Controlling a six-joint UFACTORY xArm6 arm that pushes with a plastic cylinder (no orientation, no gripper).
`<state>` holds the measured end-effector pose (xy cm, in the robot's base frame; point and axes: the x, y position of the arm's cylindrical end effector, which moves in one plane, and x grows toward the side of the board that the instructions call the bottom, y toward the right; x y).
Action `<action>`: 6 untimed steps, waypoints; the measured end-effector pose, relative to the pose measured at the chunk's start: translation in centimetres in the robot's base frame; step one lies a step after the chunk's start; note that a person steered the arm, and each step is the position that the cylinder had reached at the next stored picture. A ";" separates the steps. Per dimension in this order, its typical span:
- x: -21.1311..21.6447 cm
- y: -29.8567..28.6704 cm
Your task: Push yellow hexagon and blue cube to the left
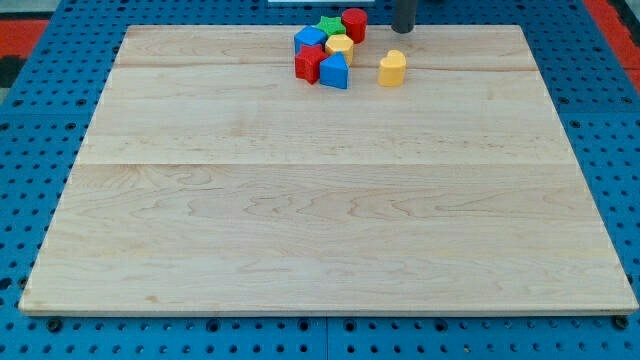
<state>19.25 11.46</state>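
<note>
The yellow hexagon (340, 46) sits in a tight cluster near the view's top centre. The blue cube (309, 38) touches it on the left. My tip (403, 31) is at the view's top edge, to the right of the cluster and apart from it. It stands just above a separate yellow block (392, 68) and touches no block.
The cluster also holds a green star (328, 24), a red cylinder (354, 23), a red block (308, 63) and a blue wedge-like block (334, 71). The wooden board (320, 210) lies on a blue pegboard (30, 150).
</note>
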 end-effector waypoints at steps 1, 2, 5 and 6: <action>0.0 0.0; 1.3 0.0; 4.5 -0.8; 5.4 -5.0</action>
